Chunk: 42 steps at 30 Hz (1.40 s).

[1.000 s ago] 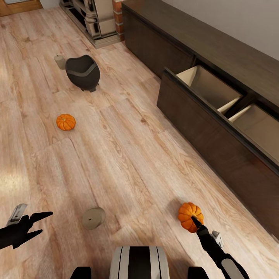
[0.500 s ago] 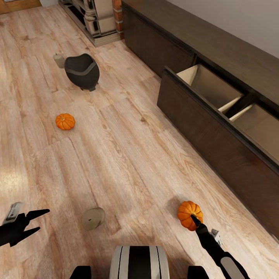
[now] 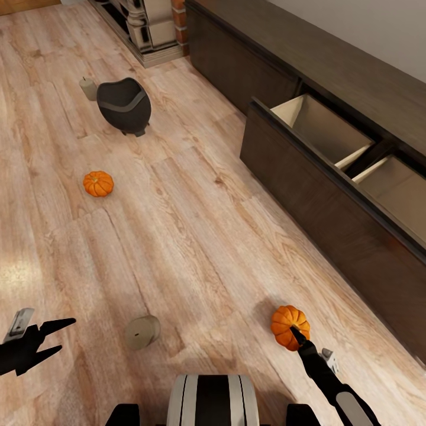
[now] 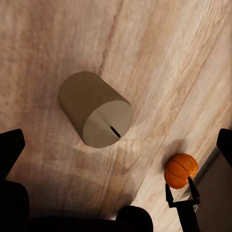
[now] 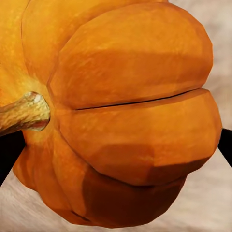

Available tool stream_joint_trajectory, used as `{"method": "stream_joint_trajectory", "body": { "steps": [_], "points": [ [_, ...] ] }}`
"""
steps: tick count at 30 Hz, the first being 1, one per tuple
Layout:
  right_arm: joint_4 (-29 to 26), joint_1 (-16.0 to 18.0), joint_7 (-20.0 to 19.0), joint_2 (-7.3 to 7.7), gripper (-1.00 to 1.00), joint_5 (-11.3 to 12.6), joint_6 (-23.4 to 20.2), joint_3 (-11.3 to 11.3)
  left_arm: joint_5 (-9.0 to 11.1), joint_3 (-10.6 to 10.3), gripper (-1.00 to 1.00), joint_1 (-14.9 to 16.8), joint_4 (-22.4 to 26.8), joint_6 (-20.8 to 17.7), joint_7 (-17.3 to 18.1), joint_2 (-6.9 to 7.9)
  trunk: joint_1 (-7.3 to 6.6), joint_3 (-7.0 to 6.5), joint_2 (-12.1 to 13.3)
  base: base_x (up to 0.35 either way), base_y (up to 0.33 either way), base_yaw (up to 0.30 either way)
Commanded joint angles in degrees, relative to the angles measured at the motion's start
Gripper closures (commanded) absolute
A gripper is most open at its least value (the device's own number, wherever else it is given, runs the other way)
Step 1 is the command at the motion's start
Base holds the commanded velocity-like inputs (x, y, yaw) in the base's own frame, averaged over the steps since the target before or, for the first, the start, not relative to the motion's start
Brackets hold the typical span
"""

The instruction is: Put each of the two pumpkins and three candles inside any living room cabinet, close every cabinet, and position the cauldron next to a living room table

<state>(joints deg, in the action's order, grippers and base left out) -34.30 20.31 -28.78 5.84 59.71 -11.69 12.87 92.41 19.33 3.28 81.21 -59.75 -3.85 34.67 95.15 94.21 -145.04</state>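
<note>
Right end effector [image 3: 291,333] lower onto pumpkin [image 3: 290,319]

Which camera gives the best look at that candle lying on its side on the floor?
The left wrist view: the candle lies large and unobstructed, its flat end and wick slot facing the camera. The head view shows the same candle small, on the floor between the two arms. The right wrist view looks at a pumpkin instead.

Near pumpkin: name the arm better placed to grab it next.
Right. The right hand is already at the near pumpkin, which looms close in its wrist view, while the left hand hangs open far off, nearer the tipped candle.
</note>
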Motion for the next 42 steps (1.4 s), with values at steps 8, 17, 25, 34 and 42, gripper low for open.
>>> {"method": "stream_joint_trajectory", "body": {
  "steps": [8,17,25,34,42],
  "points": [
    [0.1,0.1,1.8,-0.16,1.0,0.3,-0.4,0.4,0.4,0.0,-1.0,0.1,0.0,-0.2,-0.4,-0.04,0.01,0.02,0.0,0.022,0.0,0.0],
    [0.1,0.1,1.8,-0.21,1.0,0.3,-0.4,0.4,0.4,0.0,-1.0,0.1,0.0,-0.2,-0.3,-0.04,0.01,0.02,0.0,0.0,0.0,0.0],
    [0.1,0.1,1.8,-0.15,1.0,0.3,-0.4,0.4,0.4,0.0,-1.0,0.1,0.0,-0.2,-0.3,-0.04,0.01,0.02,0.0,0.0,0.0,0.0],
    [0.0,0.1,1.8,-0.28,1.0,0.3,-0.5,0.4,0.4,0.0,-1.0,0.1,0.0,-0.2,-0.3,-0.01,-0.07,-0.64,0.0,0.0,0.0,0.0],
    [0.0,0.1,1.8,-0.3,1.0,0.3,-0.4,0.4,0.4,0.0,-1.0,0.1,0.0,-0.2,-0.3,-0.02,-0.14,-1.31,0.1,0.0,0.0,0.0]
  ]
}}
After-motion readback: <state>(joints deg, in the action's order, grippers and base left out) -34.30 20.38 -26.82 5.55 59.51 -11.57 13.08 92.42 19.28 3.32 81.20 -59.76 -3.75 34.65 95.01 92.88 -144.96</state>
